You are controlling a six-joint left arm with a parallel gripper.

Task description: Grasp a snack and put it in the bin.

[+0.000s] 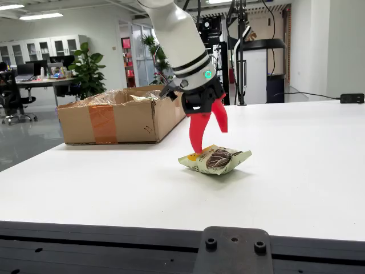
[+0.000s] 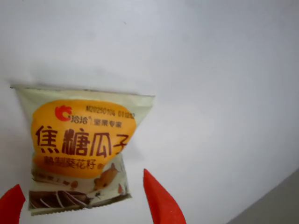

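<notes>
A pale green and orange snack packet [image 1: 215,159] lies flat on the white table [image 1: 296,165]. My gripper [image 1: 210,136], with red fingers [image 1: 198,132], hangs just above the packet, jaws open, one fingertip near its far edge. In the gripper-mounted view the packet [image 2: 79,149] fills the left half, and the two red fingertips [image 2: 161,200] stand apart at the bottom, either side of the packet's lower edge. The gripper [image 2: 86,203] holds nothing. A cardboard box [image 1: 120,117] serving as the bin sits behind and to the left in the fixed view.
The box holds crinkled packaging [image 1: 111,97]. A black mount [image 1: 231,251] sits at the table's near edge. A black stand [image 1: 242,51] rises behind the table, with a black box [image 1: 352,98] at the far right edge.
</notes>
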